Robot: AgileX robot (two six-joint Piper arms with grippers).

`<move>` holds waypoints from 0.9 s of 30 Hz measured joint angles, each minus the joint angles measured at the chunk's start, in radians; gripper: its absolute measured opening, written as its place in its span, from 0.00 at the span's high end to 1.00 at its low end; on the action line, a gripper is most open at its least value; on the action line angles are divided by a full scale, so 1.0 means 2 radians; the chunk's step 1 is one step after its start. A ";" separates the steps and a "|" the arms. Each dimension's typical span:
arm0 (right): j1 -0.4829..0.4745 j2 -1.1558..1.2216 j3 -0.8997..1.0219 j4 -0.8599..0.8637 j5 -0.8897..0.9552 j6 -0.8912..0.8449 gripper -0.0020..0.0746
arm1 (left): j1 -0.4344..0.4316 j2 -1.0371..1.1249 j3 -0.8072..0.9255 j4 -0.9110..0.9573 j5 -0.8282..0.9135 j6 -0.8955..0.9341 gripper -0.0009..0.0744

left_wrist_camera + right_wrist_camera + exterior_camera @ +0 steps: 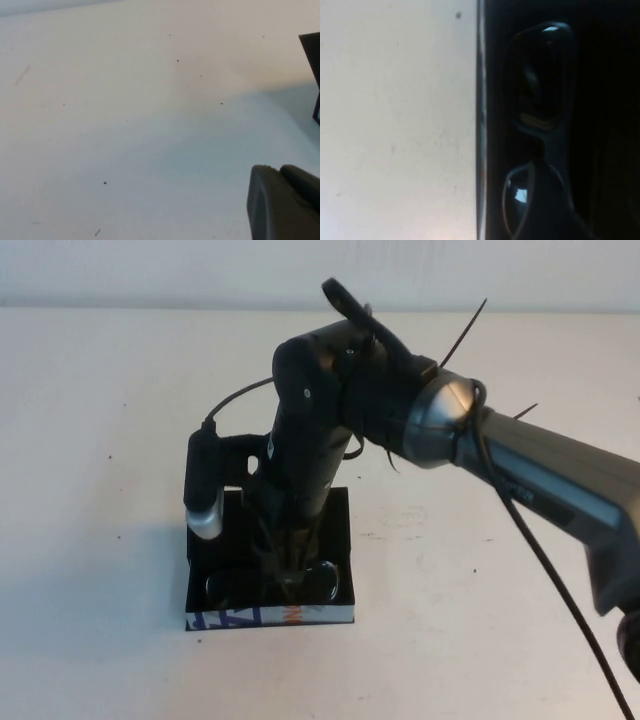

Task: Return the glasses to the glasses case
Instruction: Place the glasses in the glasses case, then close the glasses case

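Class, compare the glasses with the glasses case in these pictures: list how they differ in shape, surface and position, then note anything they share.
The glasses case is a boxy open tray; the glasses have rounded rims. The case shows a printed blue, white and orange side; the glasses have glossy, reflective lenses. The case sits on the table; the glasses lie inside it, under the right gripper. Both are black. The left gripper is off to the side.

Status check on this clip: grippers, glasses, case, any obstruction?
Right gripper down inside the glasses case, over the glasses. Glasses lying in the open case near its patterned front wall. Left gripper off to the side above bare table. No obstruction seen.
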 joint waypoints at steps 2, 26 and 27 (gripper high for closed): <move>0.000 -0.016 0.000 -0.003 0.001 0.019 0.57 | 0.000 0.000 0.000 0.000 0.000 0.000 0.99; -0.001 -0.095 0.000 -0.043 0.009 0.207 0.99 | 0.000 0.000 0.000 0.000 0.000 0.000 0.99; -0.001 -0.095 0.000 -0.043 0.010 0.207 0.99 | 0.000 0.000 0.000 0.000 0.000 0.000 0.99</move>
